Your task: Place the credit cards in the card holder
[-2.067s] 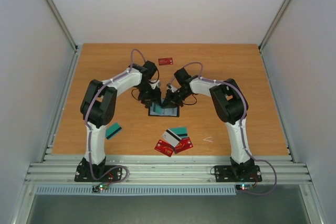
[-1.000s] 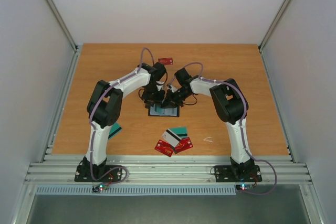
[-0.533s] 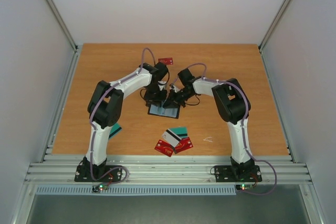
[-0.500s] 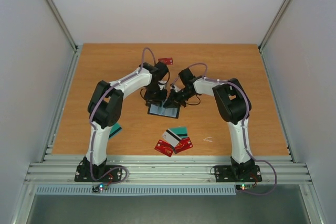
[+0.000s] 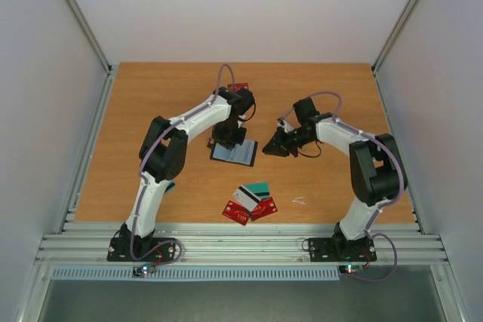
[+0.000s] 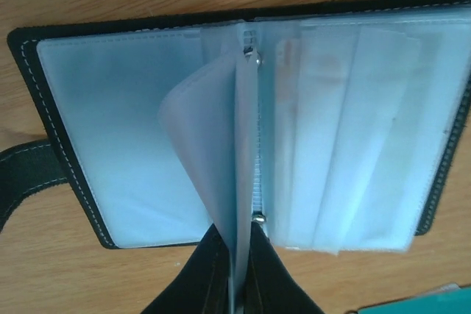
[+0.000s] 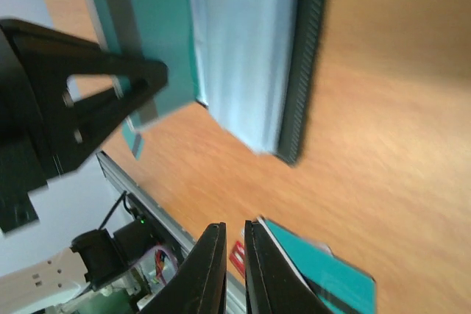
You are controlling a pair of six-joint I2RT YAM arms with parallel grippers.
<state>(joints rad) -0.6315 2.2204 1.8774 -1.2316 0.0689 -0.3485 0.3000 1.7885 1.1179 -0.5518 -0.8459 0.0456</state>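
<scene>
Top view, card holder (image 5: 243, 154): it lies open and flat at the middle of the worktop (image 5: 339, 96). Its long axis runs left to right, a little skewed. The rim is black and the inside pale bluish-grey.
Top view, left hand (image 5: 229, 137): down over the holder's middle part.
Top view, right hand (image 5: 269, 148): just right of the holder and apart from it.
Top view, credit cards (image 5: 250, 201): teal, white-grey and red ones overlap in a heap near the front edge. One red card (image 5: 238, 86) lies beyond my left arm.
Left wrist, card holder: long axis across the picture, spine running up and down. The clasp tab (image 6: 26, 174) sticks out at the left, and the clear sleeves (image 6: 346, 137) fan to the right.
Left wrist, left hand: my fingers are clamped on one upright sleeve leaf at the spine.
Right wrist, right hand (image 7: 234, 270): fingers all but together, nothing between them.
Right wrist, teal card (image 7: 147, 42): dark-striped and pale-bordered, it sits against the holder's sleeves. I cannot tell whether it is tucked in.
</scene>
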